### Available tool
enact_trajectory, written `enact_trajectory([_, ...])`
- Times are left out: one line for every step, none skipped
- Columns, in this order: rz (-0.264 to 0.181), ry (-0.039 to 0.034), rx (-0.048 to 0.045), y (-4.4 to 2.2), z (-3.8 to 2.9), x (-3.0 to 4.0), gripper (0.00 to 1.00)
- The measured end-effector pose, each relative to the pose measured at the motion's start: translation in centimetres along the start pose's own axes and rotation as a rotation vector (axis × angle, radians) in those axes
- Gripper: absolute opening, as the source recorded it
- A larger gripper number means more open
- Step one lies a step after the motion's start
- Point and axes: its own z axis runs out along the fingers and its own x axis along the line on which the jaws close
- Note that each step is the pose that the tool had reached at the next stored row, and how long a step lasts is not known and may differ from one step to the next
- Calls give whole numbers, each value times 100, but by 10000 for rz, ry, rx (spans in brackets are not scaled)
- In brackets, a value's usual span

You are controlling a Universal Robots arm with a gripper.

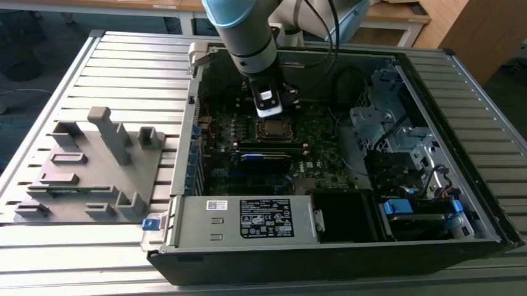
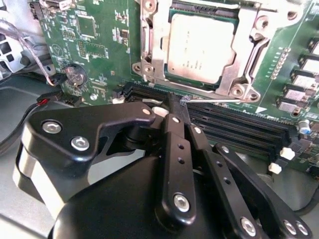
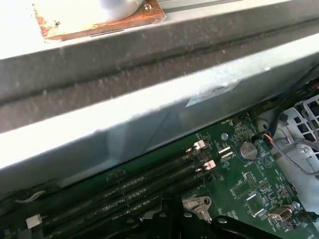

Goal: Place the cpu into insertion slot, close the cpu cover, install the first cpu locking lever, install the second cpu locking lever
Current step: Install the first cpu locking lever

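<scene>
The cpu (image 2: 199, 47), a silver-grey square, lies in the insertion slot (image 2: 209, 9) on the green motherboard (image 2: 99, 45). The cpu cover (image 2: 240, 63) lies flat around it, and the chip shows through its window. A thin wire locking lever (image 2: 214, 100) runs along the socket's edge beside the memory slots. My gripper (image 2: 175, 102) is shut, and its black tips meet right at that lever's end. I cannot tell whether the wire is pinched. In the exterior view the gripper (image 1: 270, 113) hangs inside the case just above the socket (image 1: 274, 128).
Long black memory slots (image 2: 239, 127) run beside the socket. A coin battery (image 2: 76, 75) and loose cables lie near the case wall (image 3: 149, 114). A drive cage (image 1: 387, 123) and power supply (image 1: 247, 219) are in the case. A grey fixture (image 1: 91, 166) stands at the exterior view's left.
</scene>
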Motion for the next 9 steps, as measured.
enact_trajectory([17, -12, 12, 9, 4, 5, 10])
enact_trajectory([32, -23, 26, 16, 7, 10, 10])
enact_trajectory([45, -32, 37, 23, 9, 13, 10])
enact_trajectory([55, -40, 48, 27, 11, 15, 10])
enact_trajectory([65, -48, 59, 31, 13, 18, 10])
enact_trajectory([73, -56, 70, 35, 15, 20, 10])
enact_trajectory([80, -65, 83, 38, 16, 22, 10])
enact_trajectory([85, -75, 100, 41, 18, 24, 10])
enact_trajectory([85, -86, 121, 43, 20, 25, 10])
